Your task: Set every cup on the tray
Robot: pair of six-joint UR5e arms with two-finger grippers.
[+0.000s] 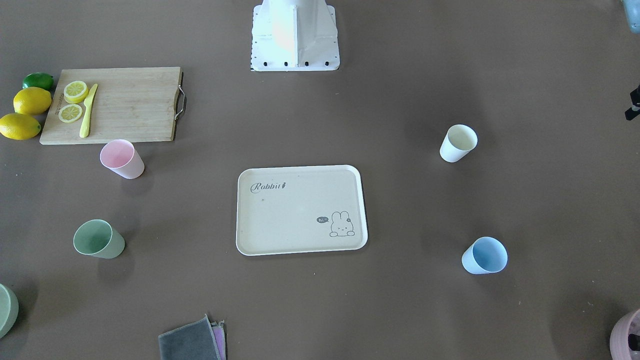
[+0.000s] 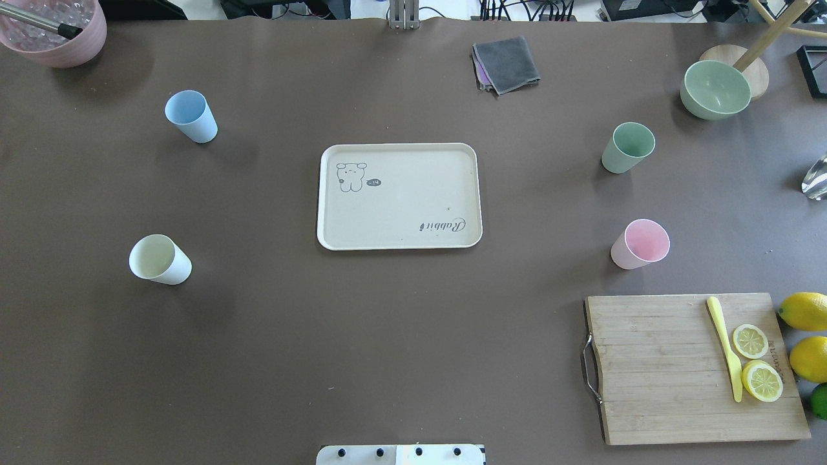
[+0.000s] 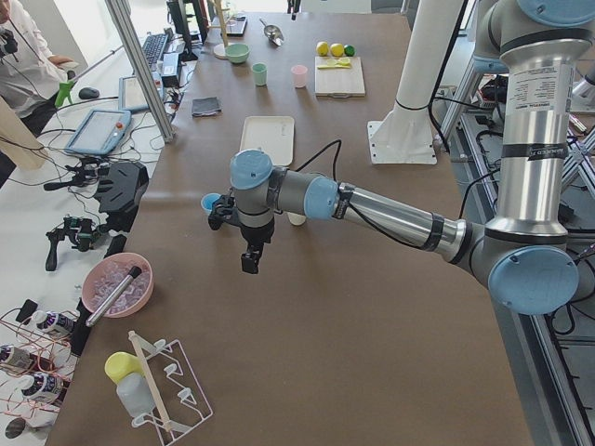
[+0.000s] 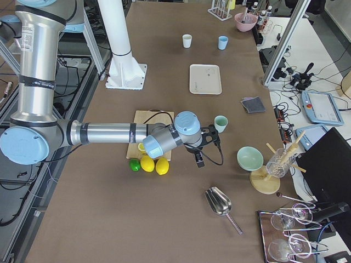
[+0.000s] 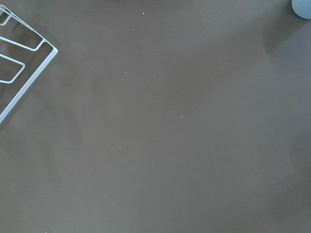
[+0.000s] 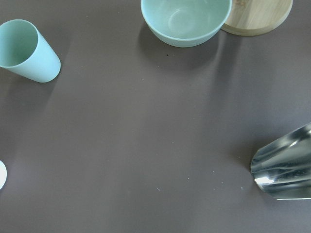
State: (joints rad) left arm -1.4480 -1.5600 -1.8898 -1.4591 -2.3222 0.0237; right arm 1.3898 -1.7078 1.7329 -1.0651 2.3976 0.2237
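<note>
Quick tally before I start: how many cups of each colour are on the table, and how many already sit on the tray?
pink cup: 1
cream-white cup: 1
green cup: 1
blue cup: 1
Total: 4 cups, 0 of them on the tray

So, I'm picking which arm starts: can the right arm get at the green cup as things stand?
Probably yes. The right gripper hangs near the green cup, which stands upright with nothing close around it; the green bowl and pink cup stand well apart.
</note>
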